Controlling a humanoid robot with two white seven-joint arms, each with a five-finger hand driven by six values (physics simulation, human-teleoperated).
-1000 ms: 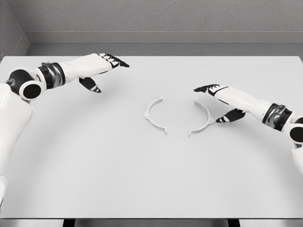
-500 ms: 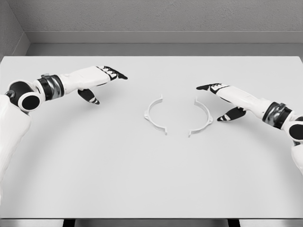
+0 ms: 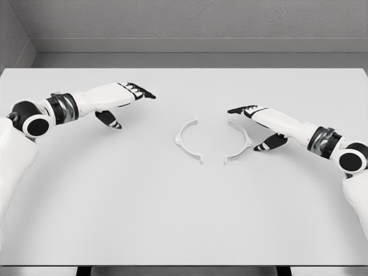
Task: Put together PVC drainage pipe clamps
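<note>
Two white half-ring clamp pieces lie flat near the middle of the white table [image 3: 184,218]. The left clamp half [image 3: 185,141] curves open toward the right. The right clamp half [image 3: 239,144] curves open toward the left, a small gap away from the other. My right hand [image 3: 253,123] is open, fingers stretched over the right half's upper end and thumb beside its outer curve. My left hand [image 3: 129,100] is open too, hovering well to the upper left of the left half, fingers pointing right.
A grey wall [image 3: 190,23] runs behind the table's far edge. The table's front edge [image 3: 184,265] lies close to me.
My right hand has moved left, and the right clamp half has slid left with it, closer to the left half. My left hand has dropped slightly and stayed in place.
</note>
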